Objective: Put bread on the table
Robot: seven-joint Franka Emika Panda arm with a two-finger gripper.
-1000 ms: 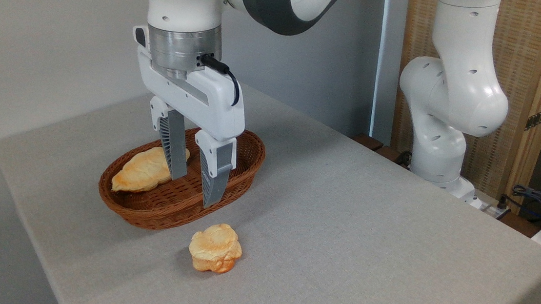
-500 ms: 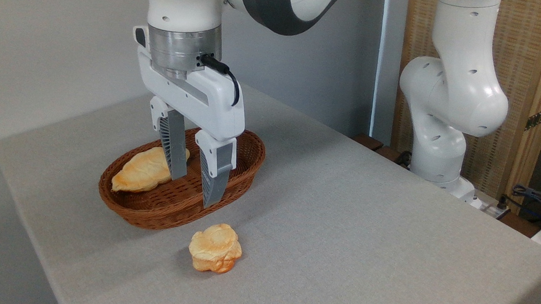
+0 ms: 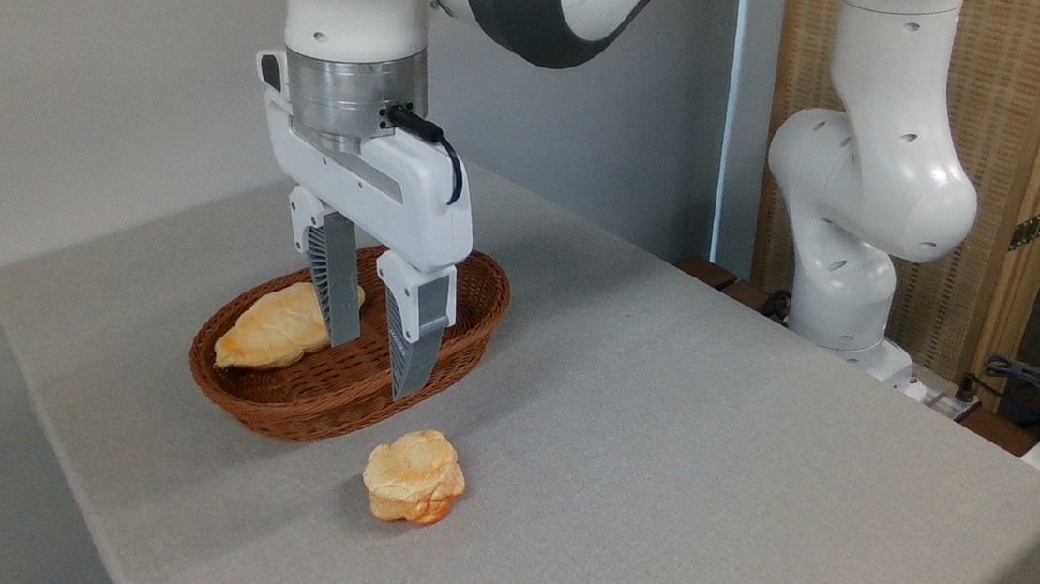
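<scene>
The bread (image 3: 277, 325), a long golden-brown ridged loaf, lies in the left half of a brown wicker basket (image 3: 471, 311) on the grey table (image 3: 705, 440). My gripper (image 3: 372, 366) hangs over the basket's middle, just right of the loaf, open with nothing between its fingers. Its left finger (image 3: 336, 290) covers the loaf's right end; whether it touches the loaf is unclear.
A small round flower-shaped bun (image 3: 413, 488) sits on the table in front of the basket. The arm's white base (image 3: 852, 265) stands at the back right edge, with cables (image 3: 1039, 380) and a wooden panel (image 3: 1023, 138) behind it.
The gripper has shifted a few pixels to the right. The bread, basket and bun have not moved.
</scene>
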